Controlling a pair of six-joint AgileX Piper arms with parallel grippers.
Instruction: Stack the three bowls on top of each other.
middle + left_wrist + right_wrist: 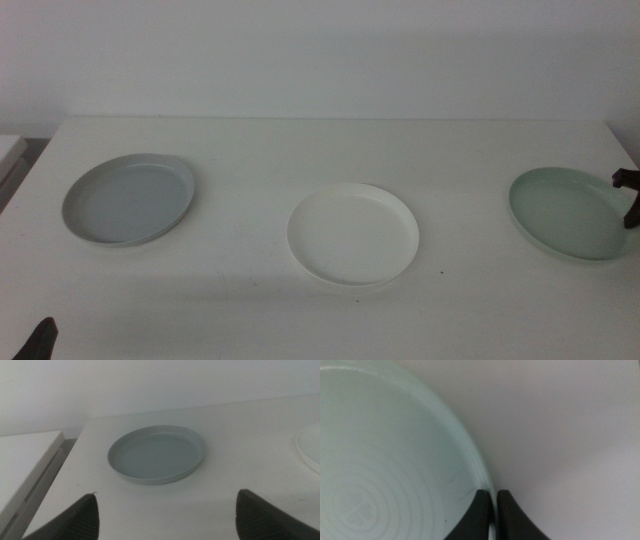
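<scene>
Three bowls sit apart in a row on the white table [300, 140]. The pale grey-blue bowl [128, 198] is at the left, the white bowl [352, 233] in the middle, the mint green bowl [565, 212] at the right. My right gripper [628, 200] is at the mint bowl's right rim. In the right wrist view its jaws [493, 505] are shut on that rim of the mint bowl [380, 460], one jaw inside and one outside. My left gripper [167, 515] hangs open, short of the grey-blue bowl [156, 455]. It shows only as a dark tip [40, 340] at the bottom left.
A lower white surface [25, 460] lies beside the table's left edge, with a dark gap between them. A plain white wall rises behind the table. The white bowl's edge [311, 452] shows beside the grey-blue one in the left wrist view.
</scene>
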